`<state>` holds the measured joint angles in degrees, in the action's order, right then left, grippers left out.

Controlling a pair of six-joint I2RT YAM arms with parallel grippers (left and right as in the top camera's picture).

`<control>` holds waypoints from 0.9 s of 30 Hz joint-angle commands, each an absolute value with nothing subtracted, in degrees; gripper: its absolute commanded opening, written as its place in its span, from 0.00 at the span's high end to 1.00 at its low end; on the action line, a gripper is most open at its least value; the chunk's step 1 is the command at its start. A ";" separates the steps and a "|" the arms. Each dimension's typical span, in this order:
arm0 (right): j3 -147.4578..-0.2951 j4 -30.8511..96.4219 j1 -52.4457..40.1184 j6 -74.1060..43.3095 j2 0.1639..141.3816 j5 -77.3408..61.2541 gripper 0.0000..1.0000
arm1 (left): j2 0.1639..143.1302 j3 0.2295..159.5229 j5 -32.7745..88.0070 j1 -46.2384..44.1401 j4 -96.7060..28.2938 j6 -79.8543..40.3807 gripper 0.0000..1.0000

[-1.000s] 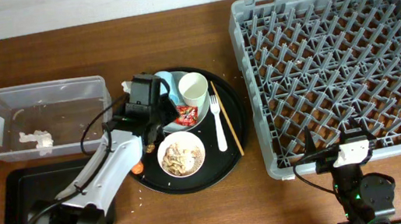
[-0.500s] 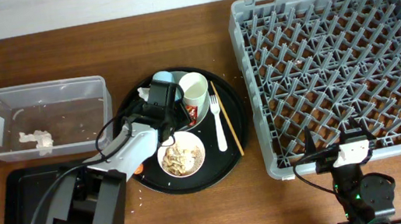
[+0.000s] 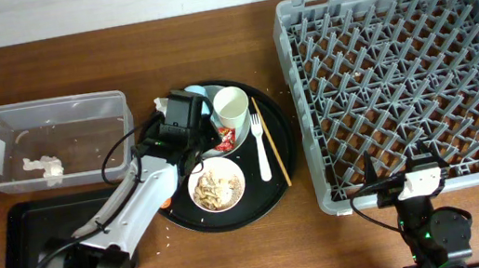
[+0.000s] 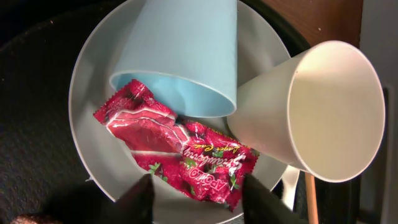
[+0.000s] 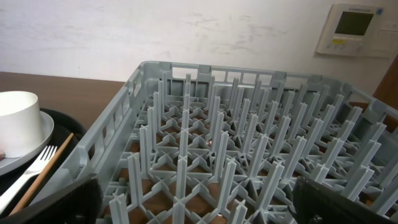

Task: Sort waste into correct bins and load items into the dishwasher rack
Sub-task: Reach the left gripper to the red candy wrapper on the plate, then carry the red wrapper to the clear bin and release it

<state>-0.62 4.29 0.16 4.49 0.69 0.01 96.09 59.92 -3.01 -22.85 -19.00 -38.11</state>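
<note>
Wrapper point(image 4: 180, 146), red and crinkled, lies on the pale plate point(image 4: 93, 81) near the middle of the desk point(image 3: 208, 44), against the mouth of the tipped light blue cup point(image 4: 186, 50), so the left claw point(image 4: 199, 196) hangs open astride it, seemingly to pinch it free.

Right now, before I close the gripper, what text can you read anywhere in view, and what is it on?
"APOLLO": white print on the red wrapper, right way up in the left wrist view; a tentative reading.
Cursive line beside it on the same wrapper: "Strawberry".
Wall panel in the right wrist view: its screen and markings are too blurred to read.
No other readable text is in view.
</note>
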 commanded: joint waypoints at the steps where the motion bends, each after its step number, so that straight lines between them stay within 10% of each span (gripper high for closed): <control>1: -0.32 4.56 0.01 4.05 0.36 0.51 0.01 | 98.76 60.45 -3.01 -22.61 -17.39 -37.52 0.39; 15: -0.32 4.56 0.01 4.05 0.36 0.51 0.01 | 108.64 60.36 -5.04 -22.61 -13.65 -37.52 0.23; 20: -0.32 4.58 0.01 4.05 0.36 0.51 0.01 | 108.64 60.36 -5.02 -22.61 -13.98 -37.52 0.52; 24: -0.32 4.56 0.01 4.05 0.36 0.51 0.01 | 108.51 60.49 -4.99 -22.55 -16.14 -37.50 0.94; 27: -0.32 4.56 0.01 4.05 0.36 0.51 0.01 | 103.24 61.08 -5.02 -21.93 -18.33 -35.70 1.00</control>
<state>-0.62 4.29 0.16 4.51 0.69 0.01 107.13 60.34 -4.95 -22.70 -16.34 -37.54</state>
